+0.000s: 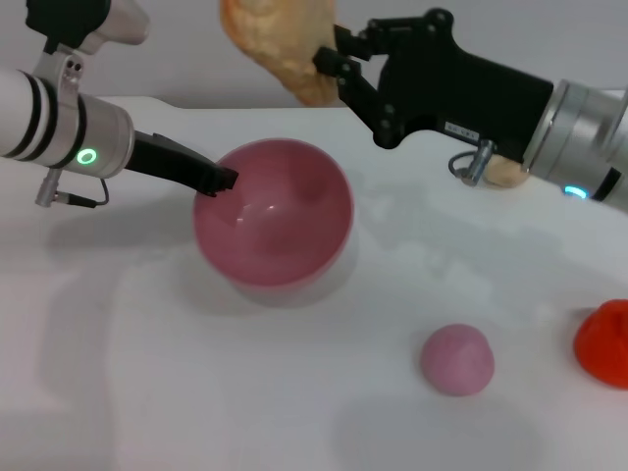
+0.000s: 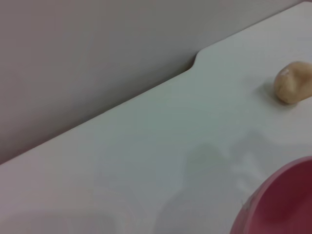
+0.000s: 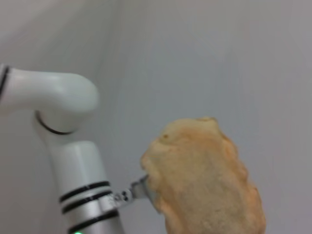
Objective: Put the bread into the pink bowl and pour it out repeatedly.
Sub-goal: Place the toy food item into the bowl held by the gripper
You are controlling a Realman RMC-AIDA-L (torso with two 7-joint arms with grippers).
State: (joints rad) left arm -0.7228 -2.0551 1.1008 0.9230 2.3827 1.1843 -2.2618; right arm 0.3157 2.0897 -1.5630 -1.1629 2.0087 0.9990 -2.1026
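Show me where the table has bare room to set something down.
Free: the near-left stretch, in front of the pink bowl and left of the pink dome. Crowded: the bowl's left rim, gripped by the left gripper, and above it, where the right gripper holds the bread.

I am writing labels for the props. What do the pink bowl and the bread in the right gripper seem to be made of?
The pink bowl looks like glossy hard plastic: light glints on its smooth inside. The bread, held by the right gripper, looks like matte moulded foam or soft plastic, with an orange-tan ridged surface; which one is unclear.
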